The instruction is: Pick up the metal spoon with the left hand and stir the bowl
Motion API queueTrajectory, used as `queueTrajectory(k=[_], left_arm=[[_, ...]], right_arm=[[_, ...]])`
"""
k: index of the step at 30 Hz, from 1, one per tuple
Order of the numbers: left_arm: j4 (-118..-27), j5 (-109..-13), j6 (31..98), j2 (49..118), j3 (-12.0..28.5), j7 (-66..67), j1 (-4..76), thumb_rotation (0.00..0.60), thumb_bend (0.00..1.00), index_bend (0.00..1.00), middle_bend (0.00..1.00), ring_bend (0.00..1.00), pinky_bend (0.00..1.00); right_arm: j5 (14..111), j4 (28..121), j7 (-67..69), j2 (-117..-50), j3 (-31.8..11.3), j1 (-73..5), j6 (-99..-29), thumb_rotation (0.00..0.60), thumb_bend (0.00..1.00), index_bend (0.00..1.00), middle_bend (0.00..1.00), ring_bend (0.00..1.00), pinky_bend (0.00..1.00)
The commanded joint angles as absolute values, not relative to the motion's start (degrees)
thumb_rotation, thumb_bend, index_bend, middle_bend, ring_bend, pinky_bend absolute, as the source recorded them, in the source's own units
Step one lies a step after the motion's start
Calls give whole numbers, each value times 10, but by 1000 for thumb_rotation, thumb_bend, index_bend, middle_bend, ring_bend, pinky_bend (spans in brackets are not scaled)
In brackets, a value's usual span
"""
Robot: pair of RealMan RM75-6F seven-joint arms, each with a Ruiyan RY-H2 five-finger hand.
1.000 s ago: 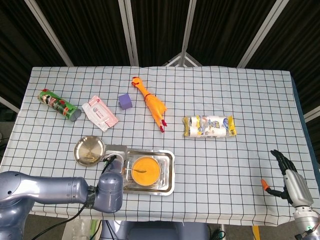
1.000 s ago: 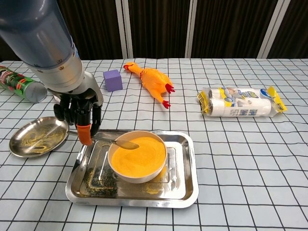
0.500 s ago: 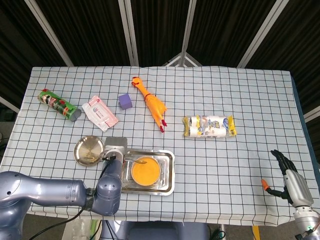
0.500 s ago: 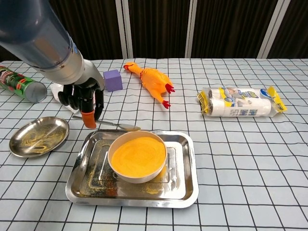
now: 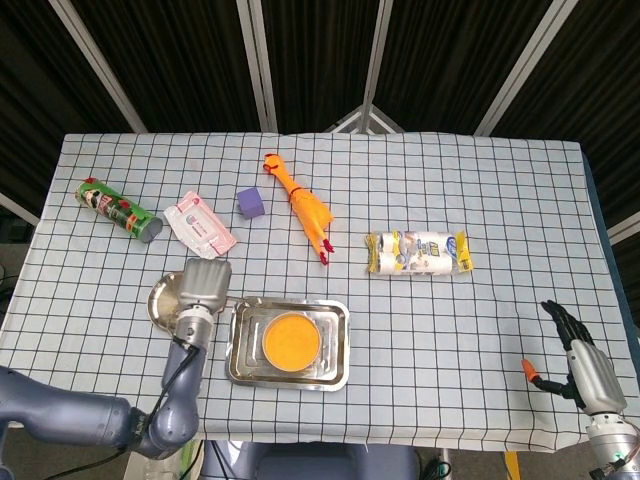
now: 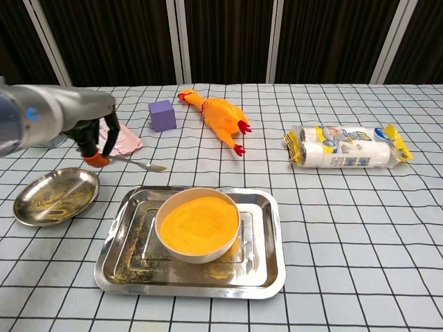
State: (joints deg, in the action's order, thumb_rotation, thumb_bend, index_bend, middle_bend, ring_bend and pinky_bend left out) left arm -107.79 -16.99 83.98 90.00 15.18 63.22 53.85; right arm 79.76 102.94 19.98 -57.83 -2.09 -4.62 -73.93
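Left hand [image 6: 97, 142] holding metal spoon [image 6: 138, 164] above checked counter [image 6: 360, 221], beside round dish [image 6: 52, 197], bowl [image 6: 199, 225] in steel tray [image 6: 266, 266], right hand [image 5: 578, 362] spread wide.

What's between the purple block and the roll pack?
The rubber chicken lies between the purple block and the roll pack, clear in the chest view.

You are looking at a worktop [image 5: 480, 190] wearing a white cloth with a dark grid, its front edge hanging over near you. Behind it, dark ribbed panels [image 6: 225, 41] are standing between pale metal uprights [image 6: 277, 41]. Even light is falling across the cloth.
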Motion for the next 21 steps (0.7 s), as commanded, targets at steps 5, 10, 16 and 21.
queueTrajectory(k=[5,10,16,21], left_arm=[[-1061,-223,797,827,106,536,467,600,857,771,1000,937,950],[-1037,-246,768,804,89,486,437,600,850,766,1000,935,950],[-1000,-256,733,792,78,460,423,600,821,756,1000,926,949],[-970,-245,706,797,77,454,423,600,760,733,992,914,949]], right_arm=[[797,1031,197,-579,-21,-47,-738,600,404,0,0,0,0],[797,1032,195,-579,-21,-47,-737,600,404,0,0,0,0],[796,1034,194,-578,-20,-48,-735,600,404,0,0,0,0],[794,1035,194,-578,-20,-49,-732,600,404,0,0,0,0]])
